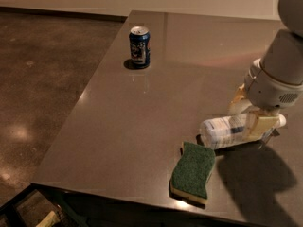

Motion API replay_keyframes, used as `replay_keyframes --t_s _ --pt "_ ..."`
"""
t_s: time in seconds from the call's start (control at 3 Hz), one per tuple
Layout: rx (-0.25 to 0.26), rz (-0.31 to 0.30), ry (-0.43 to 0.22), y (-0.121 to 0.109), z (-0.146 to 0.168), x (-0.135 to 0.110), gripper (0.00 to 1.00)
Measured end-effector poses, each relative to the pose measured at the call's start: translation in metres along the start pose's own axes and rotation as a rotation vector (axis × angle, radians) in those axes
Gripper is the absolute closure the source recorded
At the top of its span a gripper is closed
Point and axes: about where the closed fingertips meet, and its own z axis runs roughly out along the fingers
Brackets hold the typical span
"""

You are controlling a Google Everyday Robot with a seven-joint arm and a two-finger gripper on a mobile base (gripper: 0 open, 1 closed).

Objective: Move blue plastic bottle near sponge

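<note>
At the worktop's (142, 122) right, the gripper's (248, 119) fingers (258, 125) are releasing the blue plastic bottle (221, 131), turned on its side just beside the sponge's (193, 172) far end, well apart from the soda can (139, 46).

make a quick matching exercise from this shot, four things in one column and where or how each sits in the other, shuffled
1. blue plastic bottle
2. sponge
3. soda can
4. tool

A. upright, far back left
B. flat, green side up, nearest the camera
C. at the right, opening at the bottle's right end
D. lying on its side just behind the sponge

Pairs: 1-D, 2-B, 3-A, 4-C
</note>
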Motion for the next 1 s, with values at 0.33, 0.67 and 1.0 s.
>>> replay_keyframes --t_s 0.33,0.67,1.0 --pt "0.005 -0.001 0.0 -0.0012 0.0005 -0.0005 0.13" --pt "0.009 -0.002 0.0 -0.0021 0.0009 -0.001 0.0" --pt "0.009 -0.002 0.0 -0.0021 0.001 -0.001 0.0"
